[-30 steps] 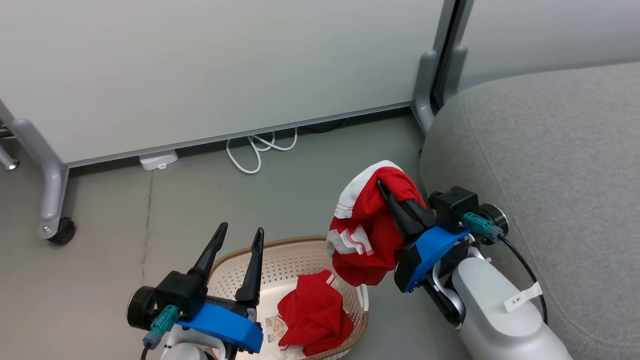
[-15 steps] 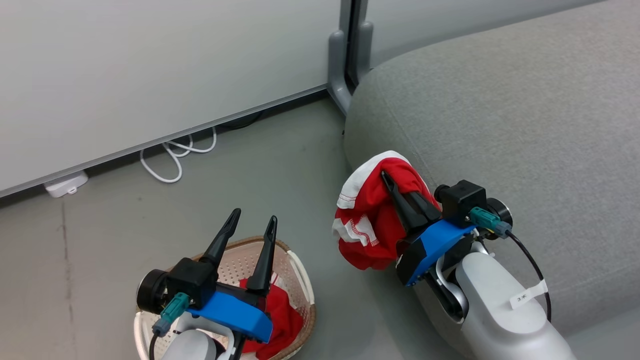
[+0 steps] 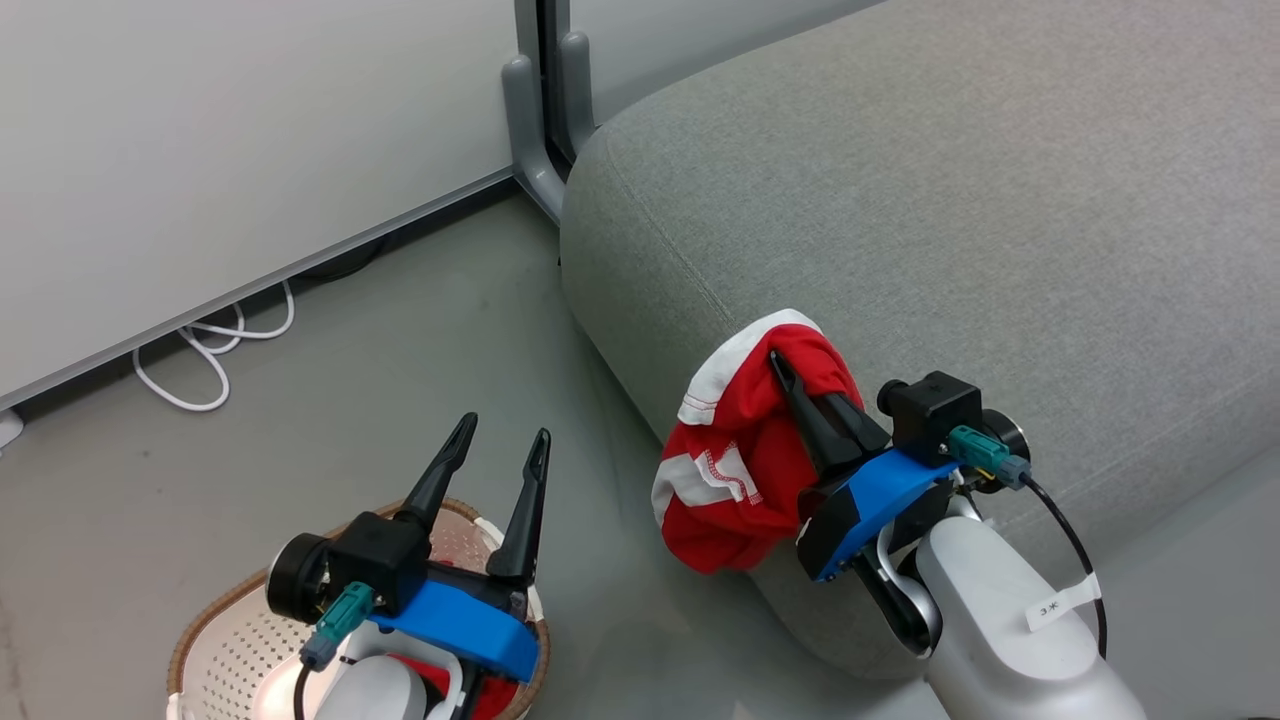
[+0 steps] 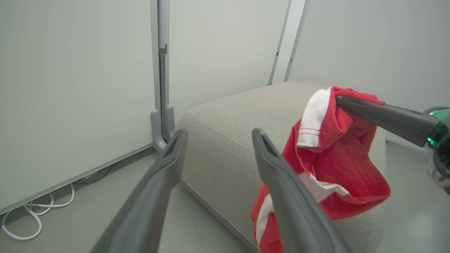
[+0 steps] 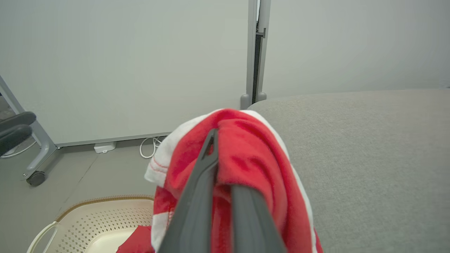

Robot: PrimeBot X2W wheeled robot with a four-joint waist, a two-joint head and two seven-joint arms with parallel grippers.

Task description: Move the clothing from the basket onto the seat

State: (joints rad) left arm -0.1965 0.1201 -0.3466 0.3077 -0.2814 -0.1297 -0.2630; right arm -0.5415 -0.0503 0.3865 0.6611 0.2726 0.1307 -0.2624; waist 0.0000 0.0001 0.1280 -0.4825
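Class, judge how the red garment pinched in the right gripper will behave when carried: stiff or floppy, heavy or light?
Probably floppy: the red garment sags in folds below the right gripper. Likely light: one small pinch carries all of it. On the seat it should slump, not roll.

Black jaws, blue mounts, pale forearms, teal plugs
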